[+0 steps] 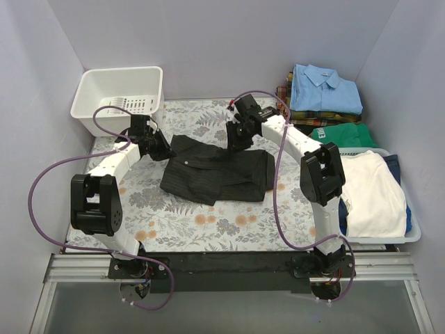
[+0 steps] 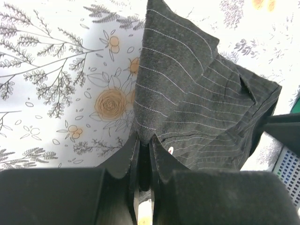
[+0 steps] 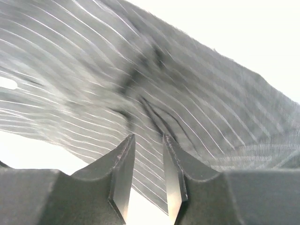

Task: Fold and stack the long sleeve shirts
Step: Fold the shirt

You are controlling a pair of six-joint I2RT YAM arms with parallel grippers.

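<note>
Left arm (image 1: 104, 182): base at the near edge, elbow folded up over the near-left part of the floral surface (image 1: 181, 216), forearm slanting away and to the right, wrist tipped down at the left side of the charcoal pinstriped shirt (image 1: 215, 172). Left tool (image 2: 144, 140): pressed together, clamped on a fold of that shirt's edge, the cloth rising out from between the fingertips; one small pale button (image 2: 170, 150) just beside the right finger.

Right arm (image 1: 321, 177): base at the near edge, elbow high beside the right edge, forearm stretched toward the far edge, wrist bent down over the shirt's far edge. Right tool (image 3: 147, 137): fingers apart with a narrow gap, tips just at the striped cloth, nothing visibly pinched; view blurred, so contact hard to judge.

Shirt: at the middle of the surface, partly folded into a rough rectangle, rumpled, left portion bunched toward the left tool.

Far-right corner: folded light blue shirt (image 1: 325, 89) on top of a plaid shirt (image 1: 300, 113), green garment (image 1: 337, 132) just nearer. Right edge: bin (image 1: 410, 233) with white cloth (image 1: 372, 191) inside. Far-left corner: white basket (image 1: 94, 94).
</note>
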